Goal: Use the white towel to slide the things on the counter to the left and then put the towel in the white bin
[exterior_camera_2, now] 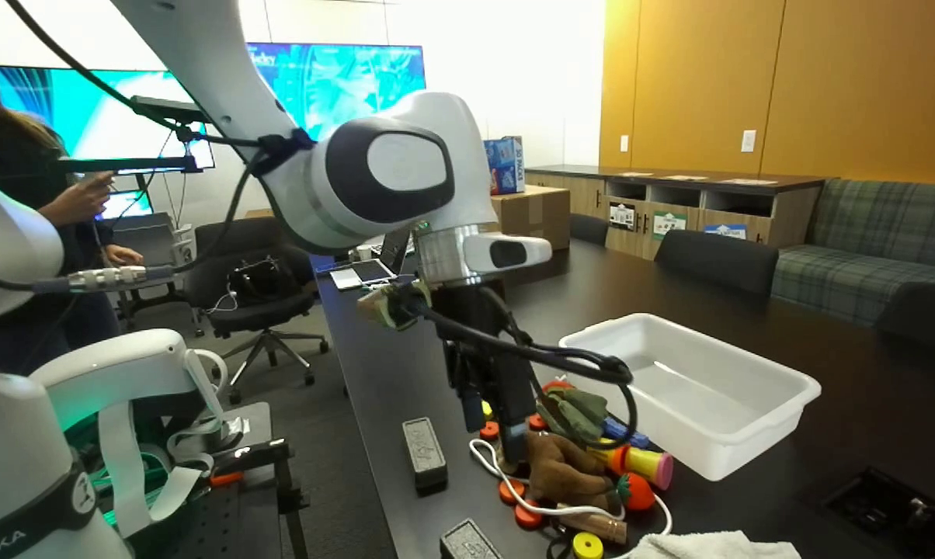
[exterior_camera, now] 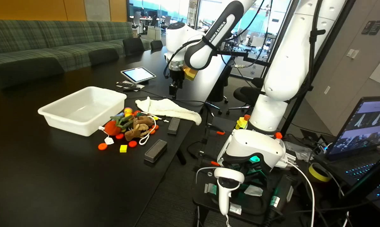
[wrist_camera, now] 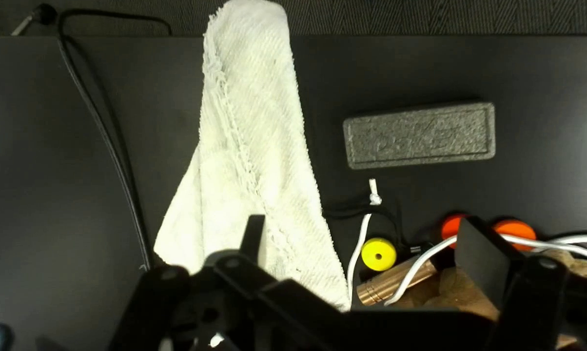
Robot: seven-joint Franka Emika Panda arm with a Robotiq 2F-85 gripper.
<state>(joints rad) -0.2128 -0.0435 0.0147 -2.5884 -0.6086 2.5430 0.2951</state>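
Note:
The white towel (exterior_camera: 168, 108) (wrist_camera: 254, 146) lies loosely folded on the black counter (exterior_camera: 67, 176), one end reaching over its edge. Beside it the things form a heap: brown plush (exterior_camera: 136, 130), orange discs (exterior_camera: 102, 146), a yellow disc (wrist_camera: 379, 254), a copper-coloured tube (wrist_camera: 396, 282), white cord and dark blocks (wrist_camera: 420, 136). The white bin (exterior_camera: 67, 124) (exterior_camera_2: 755, 442) stands behind the heap, with nothing inside. My gripper (exterior_camera: 174, 91) (exterior_camera_2: 495, 431) (wrist_camera: 364, 239) hangs above the counter, wide open and holding nothing. In the wrist view one finger overlaps the towel, the other the heap.
A tablet (exterior_camera: 138, 75) and a remote (exterior_camera: 127, 85) lie beyond the towel. A thin black cable (wrist_camera: 103, 131) crosses the counter beside it. Carpet shows past the counter's edge. A person (exterior_camera_2: 40, 210) stands in the background near a chair (exterior_camera_2: 258, 295).

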